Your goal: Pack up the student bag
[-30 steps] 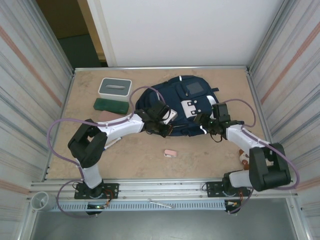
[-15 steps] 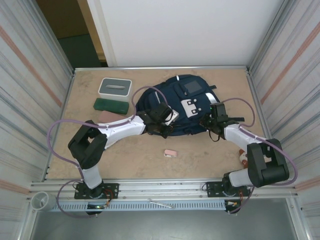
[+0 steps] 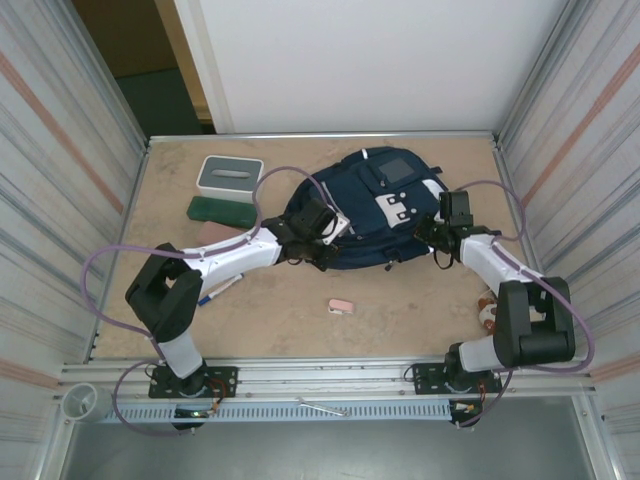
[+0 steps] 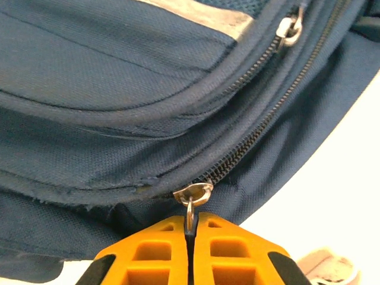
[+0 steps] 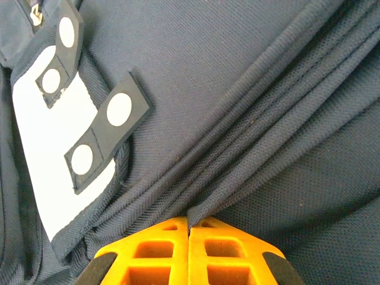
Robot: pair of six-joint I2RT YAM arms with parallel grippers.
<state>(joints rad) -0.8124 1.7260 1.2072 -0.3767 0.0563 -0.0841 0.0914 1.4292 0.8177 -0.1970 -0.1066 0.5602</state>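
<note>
- A small pink block (image 3: 341,307) lies nearest the arm bases, on the bare counter (image 3: 420,300), apart from everything else.
- To its left, a pen (image 3: 218,290) lies close beside the left arm. At the right edge, a small brown-and-white object (image 3: 488,316) sits beside the right arm. It is too small to identify.
- The left hand (image 4: 190,227) has its orange fingers pressed together. They pinch the metal ring of a zipper pull (image 4: 191,196) at the near-left edge of the student bag (image 3: 365,225).
- From that slider the zipper runs up and to the right along the bag's side. A second metal pull (image 4: 289,29) hangs on another zipper further along.
- The right hand (image 5: 189,228) is closed too. A bunch of navy fabric folds gathers into the seam between its fingertips, on the bag's right side.
- The bag lies front side up between the two hands, from the middle of the counter towards its far side.
- On the bag's front, a white patch (image 5: 41,166) carries dark tabs with round white dots. A grey square patch (image 3: 397,170) sits on the far part.
- Left of the bag, a dark green case (image 3: 222,211) lies flat, with a flat pink item (image 3: 215,232) just in front of it.
- A grey-and-white box (image 3: 229,175) sits just behind the case, towards the far-left corner.
</note>
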